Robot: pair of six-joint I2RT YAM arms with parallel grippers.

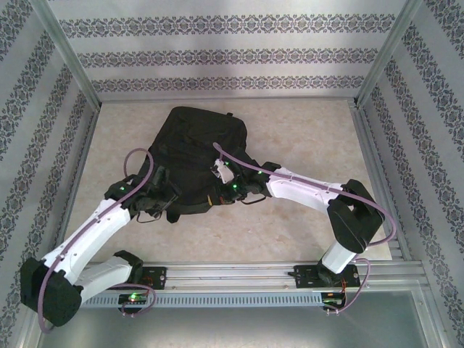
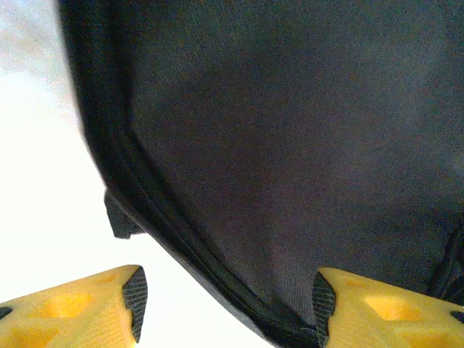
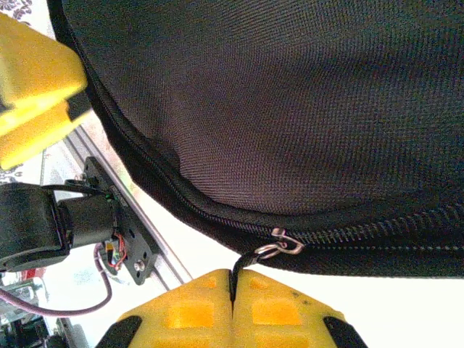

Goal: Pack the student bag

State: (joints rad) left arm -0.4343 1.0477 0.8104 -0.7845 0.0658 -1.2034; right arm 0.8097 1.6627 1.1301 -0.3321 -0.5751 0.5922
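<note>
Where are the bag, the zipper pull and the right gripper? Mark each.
bag (image 1: 204, 138), top view, middle of its fabric.
zipper pull (image 3: 279, 246), right wrist view, its metal ring.
right gripper (image 3: 233, 283), right wrist view, between its shut fingertips.

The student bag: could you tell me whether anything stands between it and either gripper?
Nothing visible does. The right gripper is shut on the zipper pull at the edge of the student bag, and the open left gripper straddles its seam.

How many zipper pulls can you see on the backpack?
1: a metal pull on the student bag's zipper, its tab pinched in the right end effector. Others may be hidden.
</note>
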